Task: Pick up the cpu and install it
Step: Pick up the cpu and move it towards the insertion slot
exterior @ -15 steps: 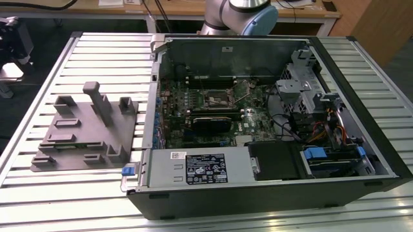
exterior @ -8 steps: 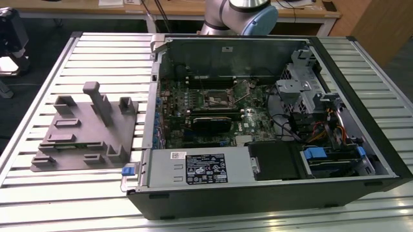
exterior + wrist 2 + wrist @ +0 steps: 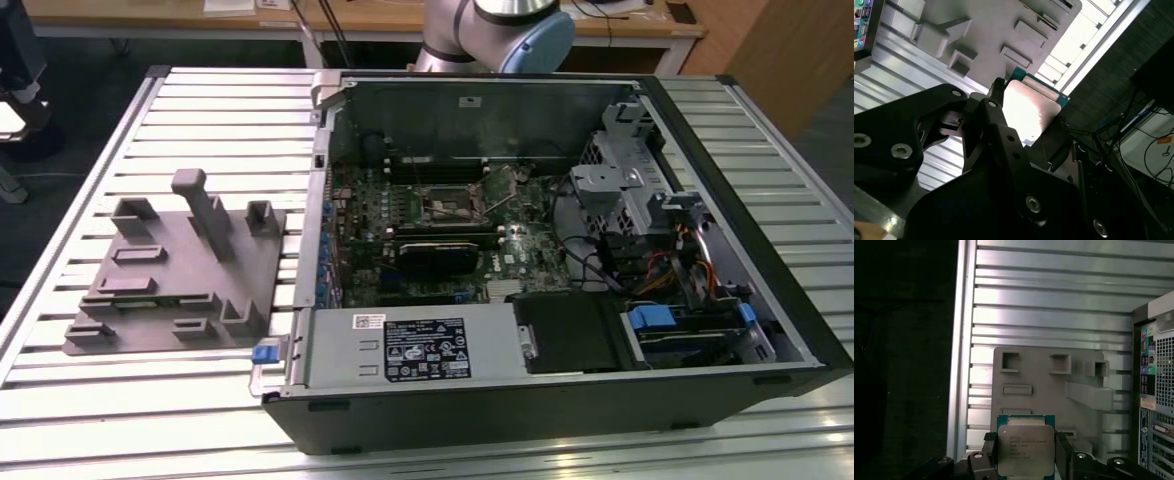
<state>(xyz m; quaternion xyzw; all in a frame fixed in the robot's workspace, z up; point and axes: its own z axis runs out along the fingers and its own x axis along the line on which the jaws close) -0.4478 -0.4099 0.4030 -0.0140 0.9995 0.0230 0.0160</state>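
Gripper [image 3: 1026,462] | clamped on cpu [image 3: 1025,447] | grey fixture [image 3: 1044,375] beyond, apart

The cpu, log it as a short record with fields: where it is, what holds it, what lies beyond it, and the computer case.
cpu: held clear of the table, metal top toward the first wrist camera
claw: shut on the cpu's opposite edges
beyond it: grey holder tray on the slatted table
computer case: open, motherboard exposed

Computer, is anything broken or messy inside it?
Nothing looks broken or spilled. The computer case lies open on its side, and its socket looks empty. The gripper holds the cpu straight, not crooked.
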